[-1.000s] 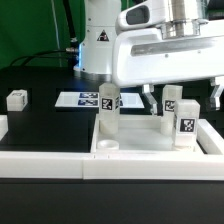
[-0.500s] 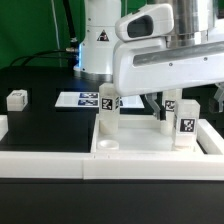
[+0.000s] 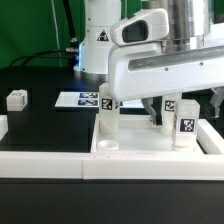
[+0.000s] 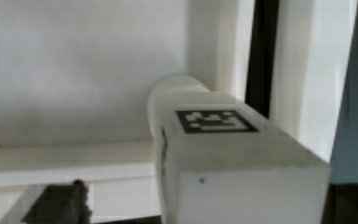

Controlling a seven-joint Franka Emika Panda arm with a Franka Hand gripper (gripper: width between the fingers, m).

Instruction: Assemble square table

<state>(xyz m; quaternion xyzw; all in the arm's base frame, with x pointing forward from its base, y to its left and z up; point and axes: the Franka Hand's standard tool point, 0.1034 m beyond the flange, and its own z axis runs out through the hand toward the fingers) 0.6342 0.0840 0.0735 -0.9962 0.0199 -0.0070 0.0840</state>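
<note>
Desk edge at the exterior view's left carries one small white tag-marked block leg (image 3: pixel 16 98). The large white plastic square tabletop (image 3: pixel 135 138) sits near-right, with the gripper (image 3: pixel 186 112) spread open around an upright leg (image 3: pixel 185 122). The wrist view shows a tag on its side.

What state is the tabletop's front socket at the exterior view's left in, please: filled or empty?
Empty: the socket shows as an open round hole with nothing standing in it.
</note>
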